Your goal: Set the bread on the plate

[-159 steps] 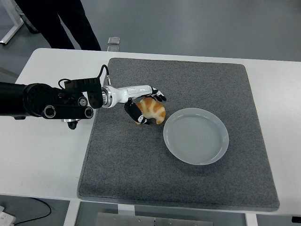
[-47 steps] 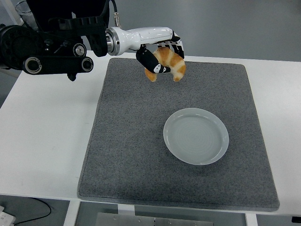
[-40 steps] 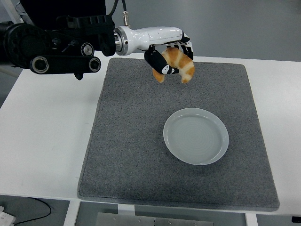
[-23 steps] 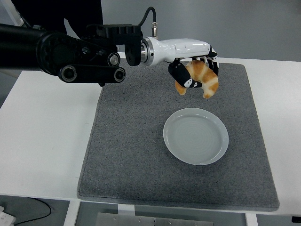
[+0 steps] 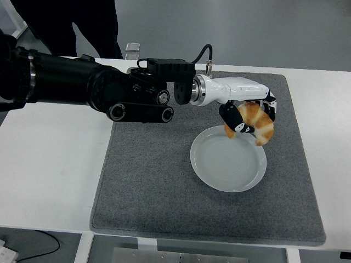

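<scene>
The golden-brown, crescent-shaped bread (image 5: 258,123) is held in the air above the far right part of the round, pale grey-green plate (image 5: 228,159). Its lower tip points down toward the plate's rim on the right side. Whether the bread touches the plate cannot be determined from the head view; it appears raised clear of it.

The left hand (image 5: 247,112), white-shelled with black fingers, is closed around the bread. The thumb (image 5: 231,119) presses against the bread's left side, and the remaining fingers wrap over its top and far side. The black left arm (image 5: 88,90) enters from the picture's left edge and extends across the tabletop to the plate area. A black cable (image 5: 206,53) loops up from the wrist section.

The plate rests flat on a dark grey, rectangular felt mat (image 5: 148,181), right of the mat's centre. The mat lies on the white tabletop (image 5: 49,175).

At the picture's top left, behind the tabletop's far edge, a person in dark clothing (image 5: 77,24) stands. A small clear object (image 5: 131,47) lies on the floor nearby.
</scene>
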Controlling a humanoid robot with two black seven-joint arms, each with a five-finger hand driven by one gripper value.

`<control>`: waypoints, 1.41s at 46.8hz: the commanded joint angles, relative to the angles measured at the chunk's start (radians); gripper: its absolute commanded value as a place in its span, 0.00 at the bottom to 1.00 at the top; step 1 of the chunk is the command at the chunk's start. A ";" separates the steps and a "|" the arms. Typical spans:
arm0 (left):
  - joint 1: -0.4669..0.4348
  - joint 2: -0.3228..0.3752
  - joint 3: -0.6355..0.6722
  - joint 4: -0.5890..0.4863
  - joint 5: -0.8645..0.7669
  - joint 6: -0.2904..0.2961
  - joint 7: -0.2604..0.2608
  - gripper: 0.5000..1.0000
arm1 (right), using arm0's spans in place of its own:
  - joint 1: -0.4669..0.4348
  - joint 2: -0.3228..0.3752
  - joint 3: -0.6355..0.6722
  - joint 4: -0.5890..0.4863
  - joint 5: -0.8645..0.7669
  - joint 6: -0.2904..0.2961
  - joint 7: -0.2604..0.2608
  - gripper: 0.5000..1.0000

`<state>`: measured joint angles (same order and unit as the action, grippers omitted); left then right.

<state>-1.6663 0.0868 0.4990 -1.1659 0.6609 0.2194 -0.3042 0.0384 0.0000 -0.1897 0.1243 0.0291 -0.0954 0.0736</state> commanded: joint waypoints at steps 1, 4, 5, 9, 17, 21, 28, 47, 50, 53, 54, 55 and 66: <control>0.017 -0.010 0.003 0.008 0.002 0.000 0.000 0.00 | 0.000 0.000 0.001 0.000 0.000 -0.001 0.000 0.90; 0.033 -0.012 0.007 0.011 0.003 -0.002 0.000 0.00 | 0.000 0.000 0.001 0.000 0.000 0.000 0.000 0.90; 0.036 -0.012 0.012 0.012 0.006 -0.002 0.000 0.00 | 0.000 0.000 0.000 0.000 0.000 0.000 0.000 0.90; 0.045 -0.021 0.032 0.018 0.031 0.001 0.000 0.00 | 0.000 0.000 0.000 0.000 0.000 0.000 0.000 0.90; 0.068 -0.025 0.039 0.031 0.037 0.001 -0.001 0.00 | 0.000 0.000 0.000 0.000 0.000 0.000 0.000 0.90; 0.077 -0.030 0.050 0.035 0.037 0.001 -0.001 0.00 | 0.000 0.000 0.000 0.000 0.000 -0.001 0.000 0.90; 0.097 -0.045 0.079 0.051 0.039 0.001 -0.001 0.00 | 0.000 0.000 0.000 0.000 0.000 0.000 0.000 0.90; 0.131 -0.055 0.095 0.066 0.074 0.006 -0.001 0.00 | 0.000 0.000 0.000 0.000 0.000 0.000 0.000 0.90; 0.132 -0.059 0.095 0.066 0.074 0.006 -0.001 0.00 | 0.000 0.000 0.000 0.000 0.000 0.000 0.000 0.90; 0.140 -0.065 0.095 0.069 0.072 0.006 0.000 0.00 | 0.000 0.000 0.001 0.000 0.000 0.000 0.000 0.90; 0.140 -0.065 0.095 0.074 0.074 0.006 0.000 0.00 | 0.000 0.000 0.001 0.000 0.000 0.000 0.000 0.90; 0.142 -0.067 0.095 0.075 0.074 0.006 0.000 0.00 | 0.000 0.000 0.000 0.000 0.000 0.000 0.000 0.90; 0.169 -0.084 0.107 0.100 0.074 0.011 0.000 0.00 | 0.000 0.000 0.000 0.000 0.000 0.000 0.000 0.90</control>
<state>-1.4996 0.0075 0.6010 -1.0704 0.7346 0.2290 -0.3036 0.0384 0.0000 -0.1896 0.1243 0.0291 -0.0952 0.0736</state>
